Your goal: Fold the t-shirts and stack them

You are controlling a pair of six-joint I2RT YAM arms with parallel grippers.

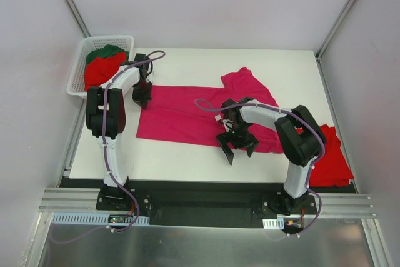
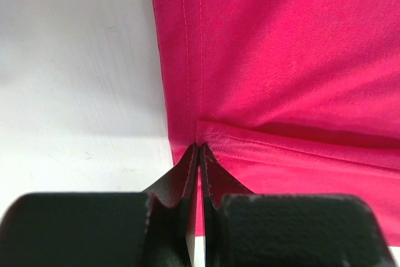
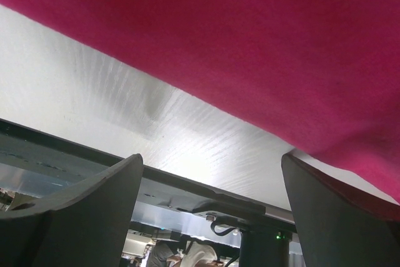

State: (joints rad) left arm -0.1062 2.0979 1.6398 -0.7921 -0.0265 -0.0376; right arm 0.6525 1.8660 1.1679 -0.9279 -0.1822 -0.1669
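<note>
The magenta t-shirt point(image 1: 187, 114) lies spread flat across the middle of the desk point(image 1: 187, 162). The left hand point(image 2: 199, 148) is clenched, its tips at the shirt's left hem corner; cloth is pinched between them. The right hand point(image 1: 239, 153) hovers released over the shirt's near edge.

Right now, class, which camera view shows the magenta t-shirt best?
The top external view: almost the whole magenta t-shirt, spread on the table. The left wrist view shows only its hemmed corner, pinched by the left gripper; the right wrist view shows only an edge.
</note>
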